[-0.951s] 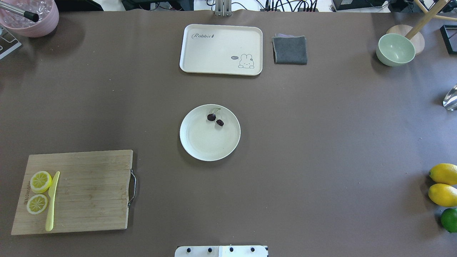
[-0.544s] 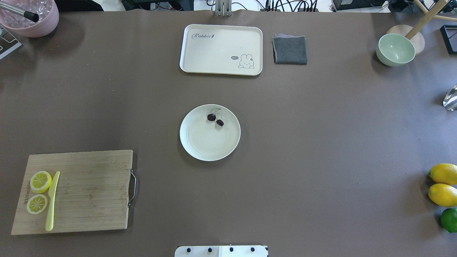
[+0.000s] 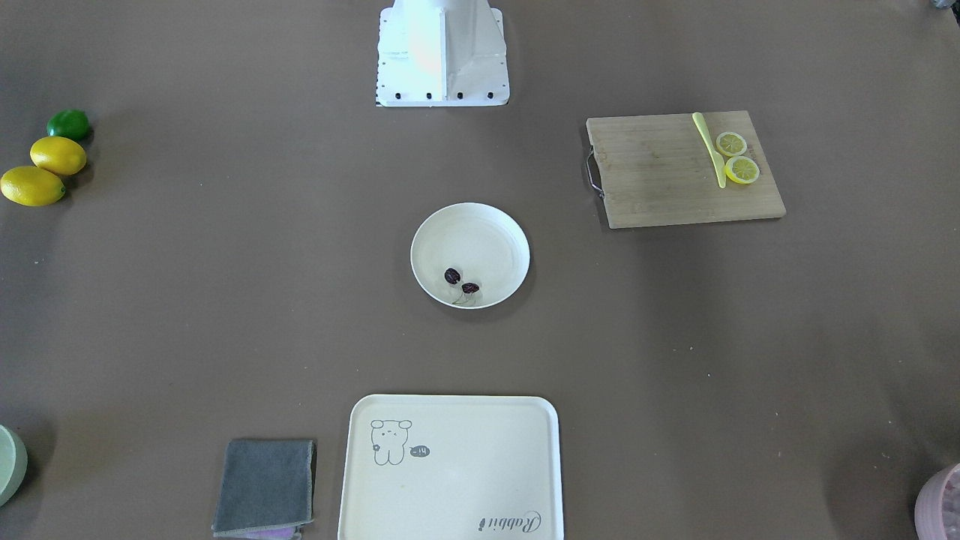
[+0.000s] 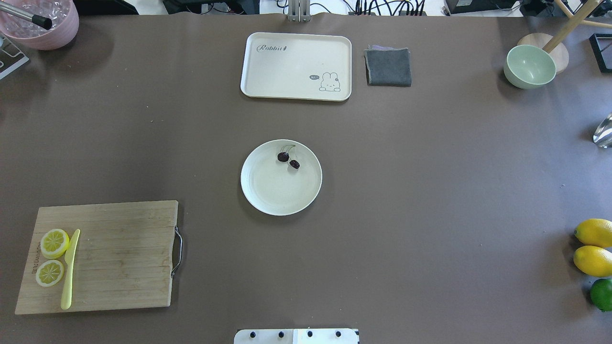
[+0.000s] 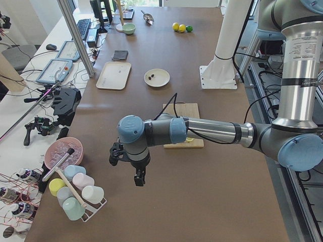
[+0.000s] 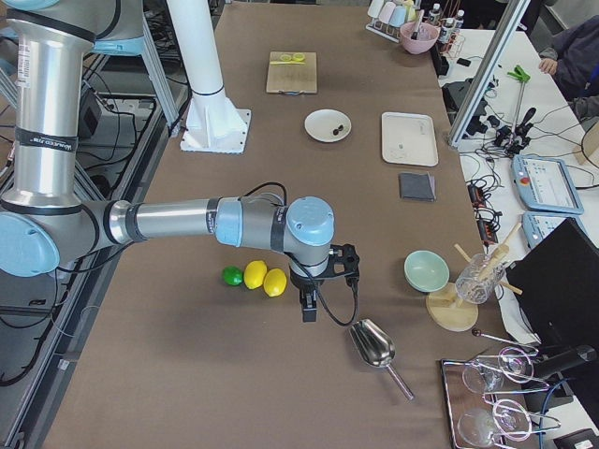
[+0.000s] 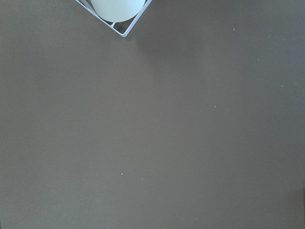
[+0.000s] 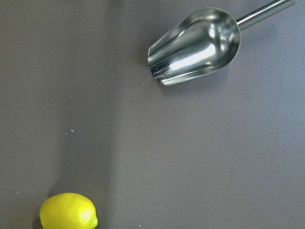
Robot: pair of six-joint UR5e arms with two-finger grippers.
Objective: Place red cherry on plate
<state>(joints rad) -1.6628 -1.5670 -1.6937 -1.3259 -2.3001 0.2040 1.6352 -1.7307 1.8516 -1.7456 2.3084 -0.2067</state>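
The red cherry, a pair of dark maroon cherries on thin pale stems, lies inside the round cream plate at the table's middle, toward its far rim. From the front the cherry sits near the plate's lower edge. Neither gripper touches it. My left gripper hangs over the table's left end near the cup rack. My right gripper hangs over the right end beside the lemons. Both show only in the side views, so I cannot tell whether they are open or shut.
A cream tray and a grey cloth lie at the far edge. A wooden cutting board carries two lemon slices and a yellow knife. Two lemons, a lime, a green bowl and a metal scoop occupy the right end.
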